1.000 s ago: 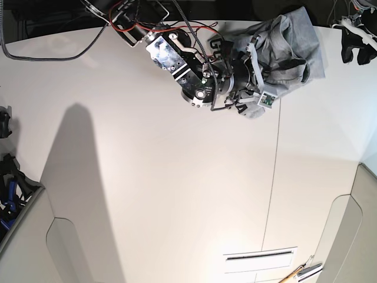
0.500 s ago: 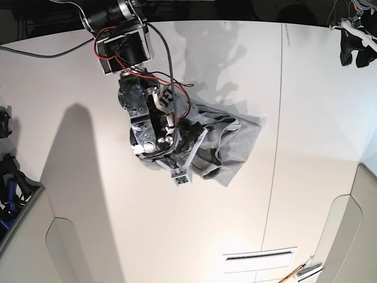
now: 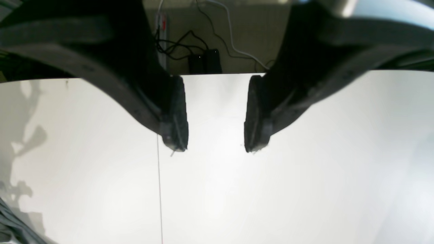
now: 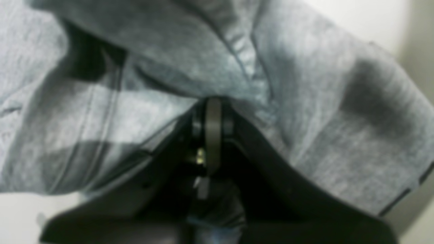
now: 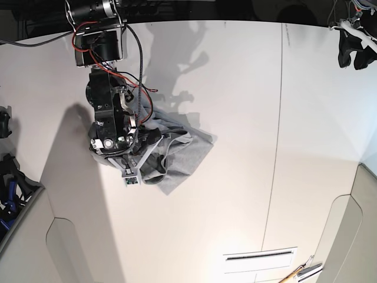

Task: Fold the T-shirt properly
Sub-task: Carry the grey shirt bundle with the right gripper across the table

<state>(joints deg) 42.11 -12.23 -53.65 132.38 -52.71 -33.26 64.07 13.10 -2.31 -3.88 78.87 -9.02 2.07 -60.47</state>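
The heather-grey T-shirt (image 5: 185, 154) hangs bunched up from my right gripper (image 5: 146, 158) over the left part of the white table (image 5: 265, 118), its lower folds touching the surface. In the right wrist view the grey cloth (image 4: 305, 112) fills the frame and my right gripper (image 4: 213, 112) is shut on a fold of it. Part of a printed letter shows. My left gripper (image 5: 353, 50) is at the far right corner, away from the shirt. In the left wrist view it (image 3: 214, 145) is open and empty above bare table, with a sliver of the shirt (image 3: 13, 230) at bottom left.
A seam (image 5: 275, 147) runs down the table right of the shirt. Dark gear (image 5: 9, 188) sits at the left edge. A slot (image 5: 259, 256) and a pen-like tool (image 5: 300, 272) lie near the front right. Cables (image 3: 203, 61) hang past the far edge.
My right arm has carried the bunched T-shirt from the far right of the table leftward and nearer, to the left side. The left gripper has stayed put.
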